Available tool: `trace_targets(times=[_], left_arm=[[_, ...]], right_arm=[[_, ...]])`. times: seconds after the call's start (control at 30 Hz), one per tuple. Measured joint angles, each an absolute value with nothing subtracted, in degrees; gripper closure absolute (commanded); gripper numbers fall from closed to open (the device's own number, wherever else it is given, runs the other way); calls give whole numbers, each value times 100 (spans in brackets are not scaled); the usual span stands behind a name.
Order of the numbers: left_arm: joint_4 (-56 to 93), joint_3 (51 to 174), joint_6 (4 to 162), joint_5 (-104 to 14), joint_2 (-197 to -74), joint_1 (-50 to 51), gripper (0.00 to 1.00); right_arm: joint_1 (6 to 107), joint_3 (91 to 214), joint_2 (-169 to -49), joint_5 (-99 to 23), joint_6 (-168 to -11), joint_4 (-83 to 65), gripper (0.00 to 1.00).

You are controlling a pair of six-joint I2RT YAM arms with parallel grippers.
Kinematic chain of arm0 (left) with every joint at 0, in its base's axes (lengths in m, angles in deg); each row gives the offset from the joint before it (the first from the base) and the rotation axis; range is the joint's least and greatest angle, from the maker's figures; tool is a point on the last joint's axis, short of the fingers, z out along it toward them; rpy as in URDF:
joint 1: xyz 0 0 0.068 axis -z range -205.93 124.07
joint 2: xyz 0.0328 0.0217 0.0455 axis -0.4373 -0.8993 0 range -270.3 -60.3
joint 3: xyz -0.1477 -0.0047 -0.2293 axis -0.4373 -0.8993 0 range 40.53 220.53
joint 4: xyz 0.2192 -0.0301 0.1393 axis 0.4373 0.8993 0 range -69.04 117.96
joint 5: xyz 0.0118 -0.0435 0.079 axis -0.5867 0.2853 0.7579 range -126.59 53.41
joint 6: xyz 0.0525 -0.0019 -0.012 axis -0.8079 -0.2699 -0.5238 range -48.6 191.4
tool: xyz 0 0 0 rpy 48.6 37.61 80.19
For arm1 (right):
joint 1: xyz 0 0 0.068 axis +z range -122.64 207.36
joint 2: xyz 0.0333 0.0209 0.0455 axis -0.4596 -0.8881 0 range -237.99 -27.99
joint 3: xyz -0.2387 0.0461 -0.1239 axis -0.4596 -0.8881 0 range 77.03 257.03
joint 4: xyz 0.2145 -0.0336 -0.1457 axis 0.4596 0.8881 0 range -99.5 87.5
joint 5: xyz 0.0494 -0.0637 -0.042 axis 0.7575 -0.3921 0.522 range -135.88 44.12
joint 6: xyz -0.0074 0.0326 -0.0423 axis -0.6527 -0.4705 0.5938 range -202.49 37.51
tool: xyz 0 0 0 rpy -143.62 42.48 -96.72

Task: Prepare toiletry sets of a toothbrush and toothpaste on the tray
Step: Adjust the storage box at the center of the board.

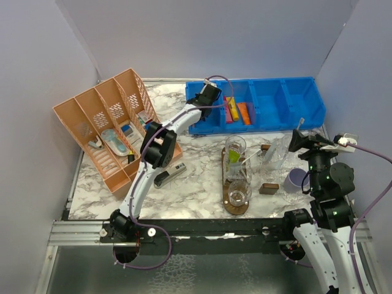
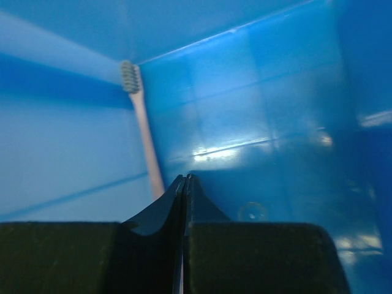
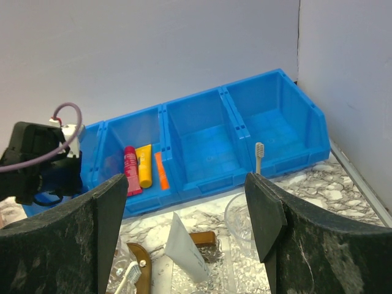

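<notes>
Over on the right half of the desk (image 1: pixel 190 193), the dark brown tray (image 1: pixel 235 211) lies lengthwise, pointing away from the arms, with three clear tumblers (image 1: pixel 239 196) lined up on it. The far one has the lime green tube (image 1: pixel 233 157) in it, and a pale stick pokes out of the middle one. The right pincer (image 3: pixel 187 184) hangs just right of the tray's far end, jaws spread wide with nothing between them. Just past one of its fingers, a loose tumbler (image 3: pixel 240 220) stands off the tray with an upright toothbrush (image 3: pixel 259 158) in it, and a white tube (image 3: pixel 187 248) sits below the pincer. The left pincer (image 2: pixel 185 179) is well away from the tray, reaching down into the leftmost compartment of the blue bin (image 1: pixel 294 101), jaws pressed fully together. A leaning toothbrush (image 2: pixel 144 131) rests in that compartment's corner, bristles up, handle running down just beside the fingertips, and I honestly can't tell if it's touching them. The next compartment over has a red tube (image 3: pixel 130 168), a yellow tube (image 3: pixel 144 165) and an orange tube (image 3: pixel 162 170) side by side. The desk is white-grey marble pattern, boxed in by plain grey walls (image 1: pixel 202 37). An orange basket (image 1: pixel 101 165) sits tilted at the far left, a purple cup (image 1: pixel 296 179) stands near the right arm, and a little brown block (image 1: pixel 268 188) lies between cup and tray. Print on the tubes is way too small to read.
</notes>
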State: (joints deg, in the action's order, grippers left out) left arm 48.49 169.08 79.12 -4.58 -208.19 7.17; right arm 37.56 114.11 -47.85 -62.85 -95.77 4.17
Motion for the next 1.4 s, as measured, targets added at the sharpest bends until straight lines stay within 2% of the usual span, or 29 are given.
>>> trace_targets(times=[0.13, 0.23, 0.27, 0.33, 0.4, 0.6, 0.7, 1.03, 1.23, 1.33, 1.4], left_arm=[[4809, 16666, 8177, -1546, -20553, 588, 100], [4807, 16445, 8188, -1808, -20371, 647, 91], [4809, 16430, 8170, -1804, -20354, 684, 90], [4805, 16368, 8098, -1732, -20301, 767, 80], [4816, 16268, 7995, -1570, -20216, 839, 78], [4984, 16222, 7696, -1430, -19836, 881, 64], [5050, 16231, 7630, -1441, -19499, 863, 61], [5356, 16261, 7624, -1199, -18623, 636, 34], [5749, 16261, 7888, -1214, -18717, 319, 35], [5882, 16264, 8085, -1376, -18889, 136, 41], [5878, 16279, 8225, -1599, -19023, 44, 48]], right_arm=[[3758, 11404, -4785, -6294, -9577, 415, 23], [3778, 11400, -4785, -6296, -9577, 417, 23], [3780, 11400, -4785, -6296, -9577, 415, 23], [3782, 11400, -4785, -6296, -9577, 415, 23], [3782, 11395, -4785, -6296, -9577, 415, 23], [3782, 11380, -4787, -6294, -9577, 415, 23], [3780, 11380, -4787, -6294, -9577, 415, 23], [3782, 11378, -4787, -6294, -9577, 415, 23], [3782, 11378, -4787, -6294, -9579, 415, 23], [3782, 11378, -4785, -6294, -9579, 415, 23], [3782, 11378, -4787, -6294, -9579, 415, 23]])
